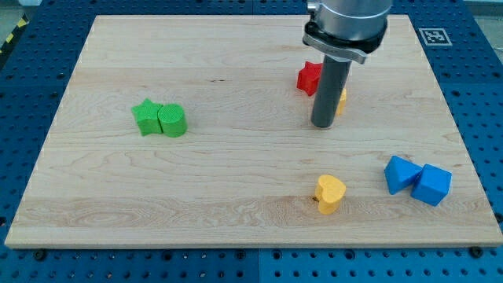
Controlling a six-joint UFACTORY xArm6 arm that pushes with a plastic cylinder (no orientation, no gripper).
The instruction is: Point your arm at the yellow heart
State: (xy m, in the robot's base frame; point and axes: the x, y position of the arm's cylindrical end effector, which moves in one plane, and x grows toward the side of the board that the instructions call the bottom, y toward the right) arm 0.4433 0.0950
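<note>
The yellow heart (330, 192) lies near the view's bottom, right of centre, on the wooden board (236, 173). My tip (323, 125) stands above it in the view, well apart from it. The rod comes down from the arm at the view's top. A red block (308, 77) sits just left of the rod, partly hidden by it. A second yellow block (341, 101) peeks out at the rod's right side, mostly hidden.
A green star (146, 117) and a green rounded block (173, 121) touch each other at the view's left. Two blue blocks (402, 174) (432, 185) sit together at the view's lower right. Blue perforated table surrounds the board.
</note>
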